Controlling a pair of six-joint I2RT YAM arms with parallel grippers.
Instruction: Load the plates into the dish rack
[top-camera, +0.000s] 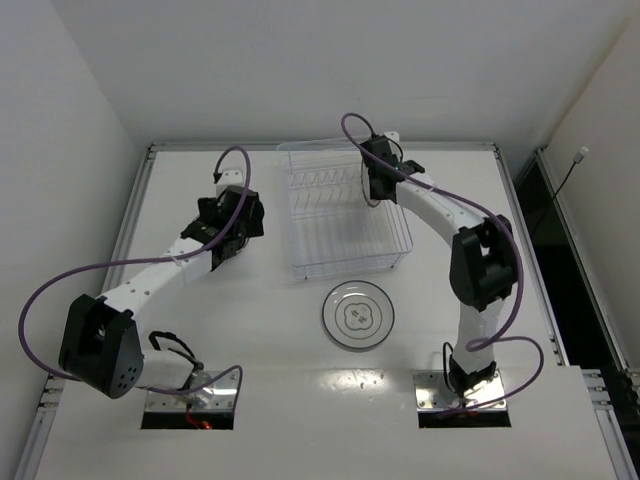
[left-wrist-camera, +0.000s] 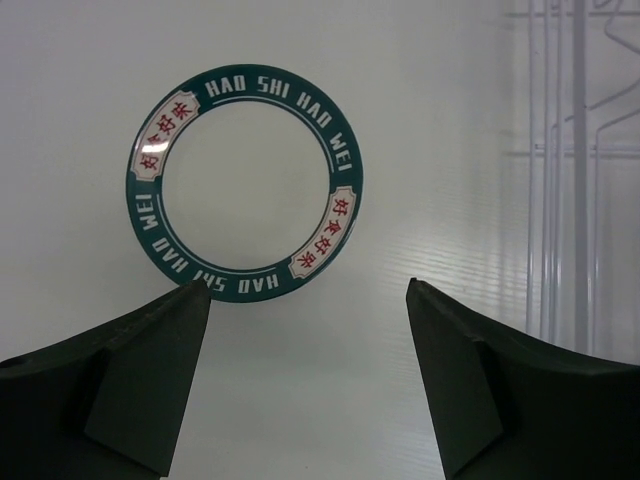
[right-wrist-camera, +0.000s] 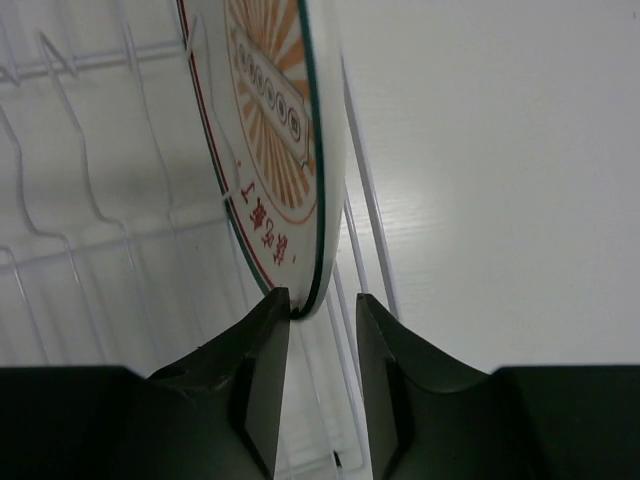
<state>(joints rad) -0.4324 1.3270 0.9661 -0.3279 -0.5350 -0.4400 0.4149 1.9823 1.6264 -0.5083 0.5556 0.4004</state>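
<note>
The dish rack (top-camera: 296, 215) stands at the back middle of the table. A plate with an orange sunburst centre (right-wrist-camera: 275, 120) stands on edge among the rack's wires (right-wrist-camera: 90, 200). My right gripper (right-wrist-camera: 322, 305) is at its lower rim, open: the left finger touches the rim and the right finger stands apart from it. A plate with a dark green lettered rim band (left-wrist-camera: 245, 185) lies flat on the table, just ahead of my open, empty left gripper (left-wrist-camera: 308, 300). A white plate with a thin dark rim (top-camera: 357, 316) lies in front of the rack.
The rack's wire side (left-wrist-camera: 580, 150) shows at the right of the left wrist view. Purple cables loop from both arms. The left arm (top-camera: 160, 275) stretches across the table's left half; the right arm (top-camera: 450, 215) reaches over the rack's back right corner.
</note>
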